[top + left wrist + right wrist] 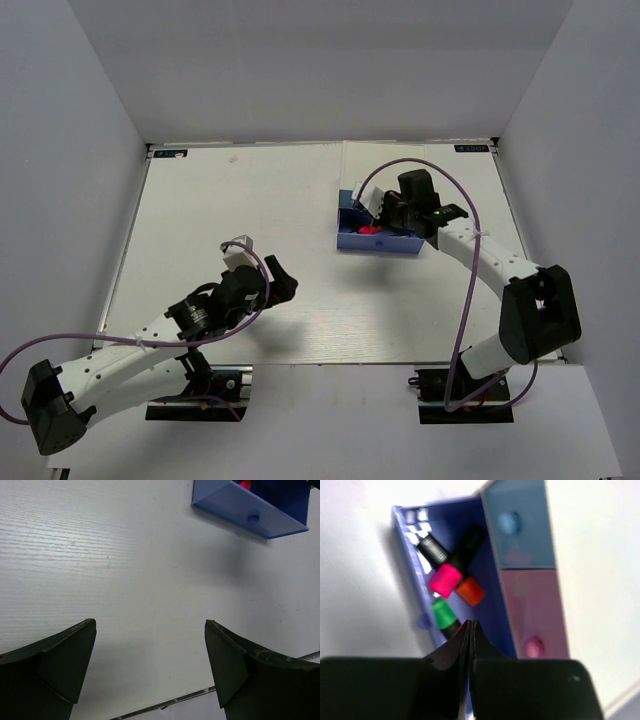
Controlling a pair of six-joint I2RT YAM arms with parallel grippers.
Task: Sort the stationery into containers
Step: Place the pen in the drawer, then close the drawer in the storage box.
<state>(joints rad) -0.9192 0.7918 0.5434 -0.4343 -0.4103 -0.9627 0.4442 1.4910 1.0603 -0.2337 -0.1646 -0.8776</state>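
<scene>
Three black markers lie crossed in the pulled-out blue drawer point(405, 545): one capped pink point(445, 579), one orange point(470, 590), one green point(443, 614). My right gripper point(471, 623) hovers just over the drawer's near end, by the green-capped marker, jaws pressed together with nothing between them. From above, the right gripper point(385, 215) sits over the blue drawer point(378, 242) in front of the white-topped cabinet point(365, 165). My left gripper point(283, 283) stands open over bare table, well left of the drawer point(250, 510); a bit of pink marker cap point(244, 484) shows inside.
Beside the open drawer, the cabinet shows a closed blue drawer front point(520, 530) and a closed pink drawer front point(532, 610) with a pink knob point(533, 646). White walls enclose the table on three sides. The table's near edge point(165, 705) runs just under the left fingers.
</scene>
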